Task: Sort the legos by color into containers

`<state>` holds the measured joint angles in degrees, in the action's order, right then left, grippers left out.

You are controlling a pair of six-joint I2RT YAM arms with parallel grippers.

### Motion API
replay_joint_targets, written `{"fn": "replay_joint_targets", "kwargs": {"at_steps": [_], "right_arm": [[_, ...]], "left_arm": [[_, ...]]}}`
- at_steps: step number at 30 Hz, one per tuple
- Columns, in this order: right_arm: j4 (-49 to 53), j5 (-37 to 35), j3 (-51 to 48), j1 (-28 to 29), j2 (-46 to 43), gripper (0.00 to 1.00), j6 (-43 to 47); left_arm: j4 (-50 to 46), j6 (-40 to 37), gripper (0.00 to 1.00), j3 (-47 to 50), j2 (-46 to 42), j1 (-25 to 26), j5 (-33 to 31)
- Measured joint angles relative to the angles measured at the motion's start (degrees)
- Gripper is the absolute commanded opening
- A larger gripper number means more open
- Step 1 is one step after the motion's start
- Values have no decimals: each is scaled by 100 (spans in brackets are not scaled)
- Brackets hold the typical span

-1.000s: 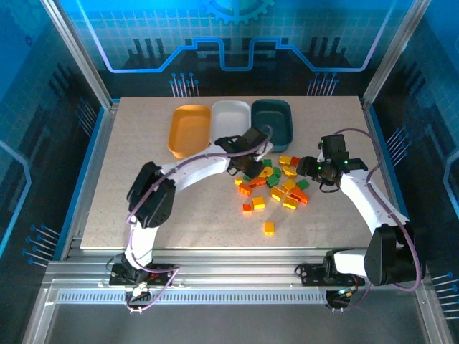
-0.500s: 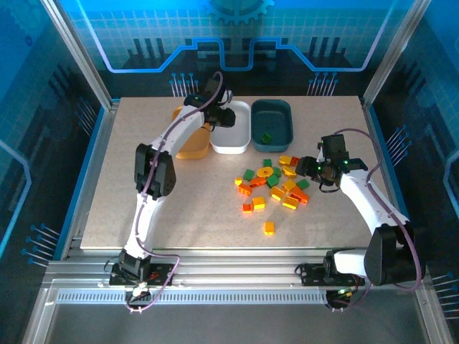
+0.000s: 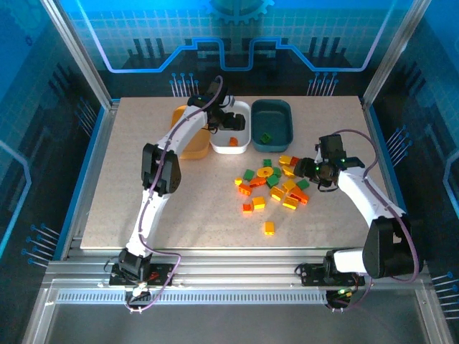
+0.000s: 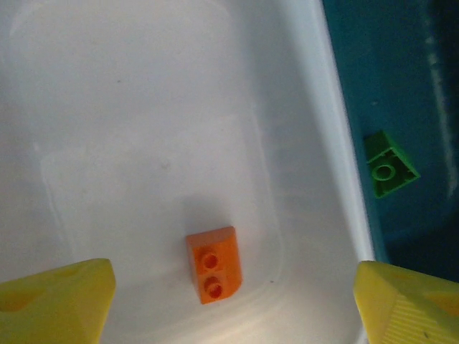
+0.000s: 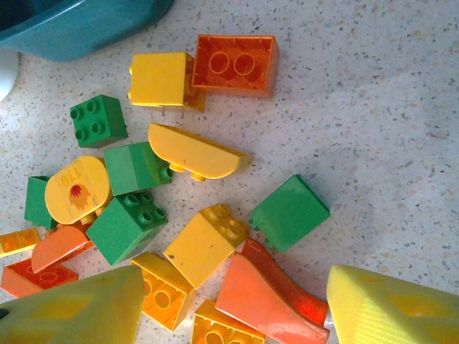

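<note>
Right, the left arm has swung from the pile [image 3: 276, 183] up to the back row, and its fingers [image 4: 57, 304] have just sprung apart over the white tray [image 3: 231, 107]. They're wide open now with nothing between them. An orange brick [image 4: 213, 264] lies studs-up on the tray floor, near the end closest to me, clear of both fingertips; half a second ago that tray looked bare. So I read that as a clean drop, one more piece sorted.

Next door, the teal tray [image 3: 276, 107] holds a single green brick [image 4: 387, 163], so the colour scheme seems set: orange in white, green in teal, and by my guess yellow in the orange-yellow tray [image 3: 188, 147], where I can't make out any bricks yet.

My right arm has barely moved over the last second. Its fingers [image 5: 394, 308] hang open above the right side of the pile, gripping nothing, with a green block and an orange wedge lying between them on the surface.

Most of the job is ahead: the heap of mixed yellow, orange and green bricks sits in the middle of the surface, close in front of the teal tray.
</note>
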<state>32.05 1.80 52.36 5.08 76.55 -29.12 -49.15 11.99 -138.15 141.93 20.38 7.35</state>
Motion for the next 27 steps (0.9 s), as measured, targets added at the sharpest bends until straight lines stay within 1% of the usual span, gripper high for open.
{"fn": "replay_joint_targets", "kwargs": {"at_steps": [3,5,10,13,14,18,20,23,25,27], "right_arm": [[0,-2,0,2,4,69,0],[2,-2,0,13,7,68,-2],[-2,-37,4,229,63,66,-63],[-2,-107,13,501,208,65,-83],[0,-136,13,560,262,65,-83],[31,-332,50,588,376,65,-94],[44,-483,96,588,382,66,-133],[42,-680,138,527,378,66,-216],[52,-737,138,420,365,67,-262],[52,-737,136,238,321,67,-299]], "left_arm": [[221,61,90,481,-457,2,210],[546,168,90,1130,-1010,7,354],[1714,533,88,3781,-3051,181,542],[2391,892,86,5410,-4061,614,549],[2592,1038,85,5934,-4306,863,525],[2914,1519,85,7230,-4601,1926,317],[2929,1585,85,7571,-4634,2400,138],[2830,1493,85,7582,-4627,2929,-214],[2664,1316,84,7276,-4503,3106,-448],[2514,1134,81,6734,-4172,3158,-614]]}}
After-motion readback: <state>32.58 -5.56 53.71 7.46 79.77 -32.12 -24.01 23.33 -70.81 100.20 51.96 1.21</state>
